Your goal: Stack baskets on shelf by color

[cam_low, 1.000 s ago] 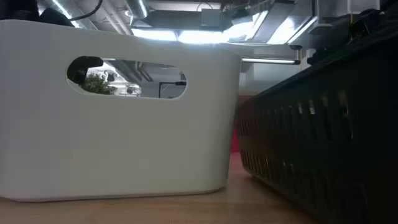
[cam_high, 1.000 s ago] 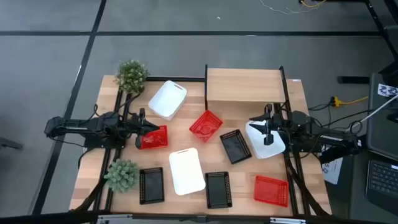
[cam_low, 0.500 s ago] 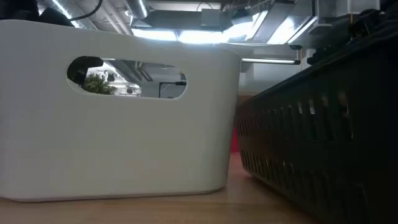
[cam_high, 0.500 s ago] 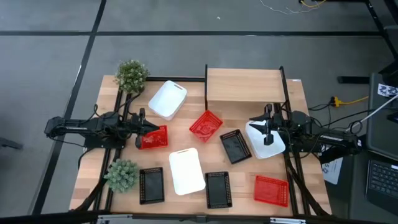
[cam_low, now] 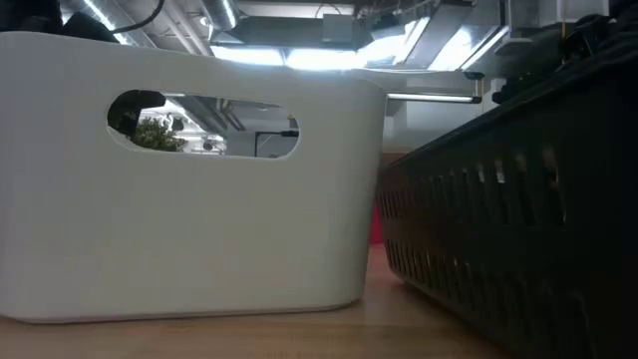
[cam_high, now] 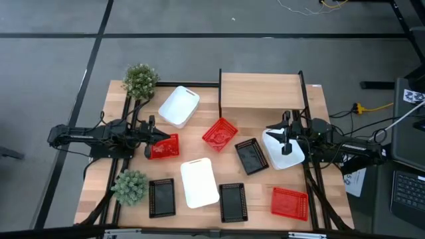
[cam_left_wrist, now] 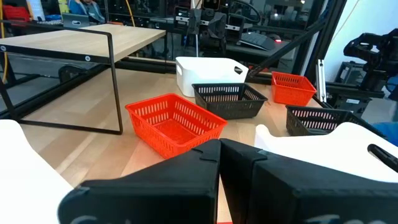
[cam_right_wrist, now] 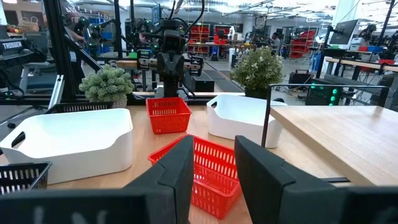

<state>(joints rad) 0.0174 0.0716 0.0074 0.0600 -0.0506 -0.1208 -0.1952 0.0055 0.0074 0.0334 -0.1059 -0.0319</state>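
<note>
Two baskets, one white (cam_low: 189, 179) and one black (cam_low: 518, 209), block the low view, while overhead both grippers' finger states cannot be told: left gripper (cam_high: 151, 139) centre-left, right gripper (cam_high: 284, 138) centre-right.

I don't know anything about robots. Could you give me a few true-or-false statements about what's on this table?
1. The shelf has nothing on top. True.
2. There are three white baskets. True.
3. The red baskets are stacked together. False: all three lie apart.
4. Only one potted plant is out. False: there are two potted plants.
5. The right gripper is above a black basket. False: it is above a white one.
</note>
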